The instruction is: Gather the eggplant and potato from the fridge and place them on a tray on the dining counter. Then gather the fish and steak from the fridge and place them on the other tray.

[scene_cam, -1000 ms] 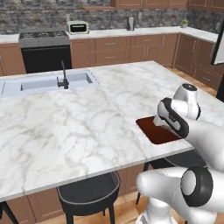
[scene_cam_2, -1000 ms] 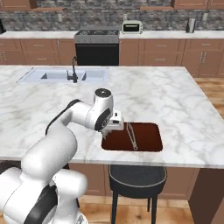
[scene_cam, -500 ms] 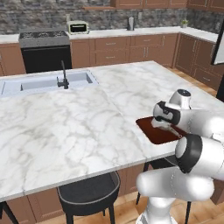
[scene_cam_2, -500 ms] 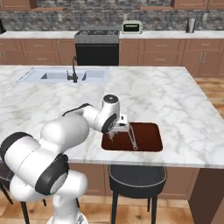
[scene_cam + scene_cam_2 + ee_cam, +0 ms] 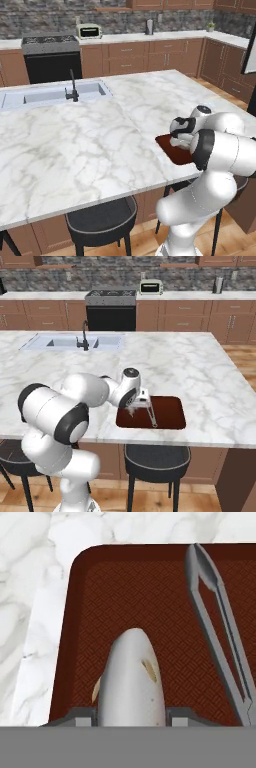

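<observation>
1 pincer [image 5: 131, 716] grips fish [image 5: 131, 677] over tray [image 5: 150, 597].

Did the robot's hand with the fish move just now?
Yes. The gripper, shut on the fish, has dropped lower over the tray, toward its left end.

Arm [image 5: 100, 391] swung lower over tray [image 5: 167, 411]

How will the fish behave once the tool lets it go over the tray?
The fish, clamped in the tool, looks smooth and glossy, so probably slippery. Its rounded, tapered body may roll or slide slightly on the tray. It juts out unsupported without sagging, so likely stiff.
</observation>
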Tool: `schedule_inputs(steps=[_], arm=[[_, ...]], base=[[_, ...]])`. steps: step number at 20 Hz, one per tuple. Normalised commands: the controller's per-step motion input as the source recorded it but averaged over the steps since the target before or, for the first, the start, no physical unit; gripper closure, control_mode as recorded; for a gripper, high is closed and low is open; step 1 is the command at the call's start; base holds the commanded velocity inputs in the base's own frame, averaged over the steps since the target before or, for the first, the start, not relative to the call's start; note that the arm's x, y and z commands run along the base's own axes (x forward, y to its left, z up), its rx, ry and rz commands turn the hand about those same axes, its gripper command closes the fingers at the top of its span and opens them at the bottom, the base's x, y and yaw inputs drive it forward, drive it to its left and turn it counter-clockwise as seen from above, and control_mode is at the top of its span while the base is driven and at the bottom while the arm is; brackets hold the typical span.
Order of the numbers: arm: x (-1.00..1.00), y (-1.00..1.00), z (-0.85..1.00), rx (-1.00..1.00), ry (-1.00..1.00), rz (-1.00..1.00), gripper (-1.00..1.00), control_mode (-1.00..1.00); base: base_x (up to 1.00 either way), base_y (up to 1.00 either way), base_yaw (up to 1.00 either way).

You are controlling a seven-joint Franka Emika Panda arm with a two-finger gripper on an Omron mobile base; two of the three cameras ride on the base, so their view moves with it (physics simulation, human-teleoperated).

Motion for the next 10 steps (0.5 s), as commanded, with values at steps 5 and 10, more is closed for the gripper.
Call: schedule_inputs(steps=[5, 10], arm=[[0.34, -0.09, -0.33, 0.00, 0.00, 0.00, 1.00, -1.00], [0.23, -0.04, -0.28, 0.00, 0.00, 0.00, -1.00, -1.00]], base=[[0.00, 0.00, 0.00], [0.00, 0.00, 0.00]])
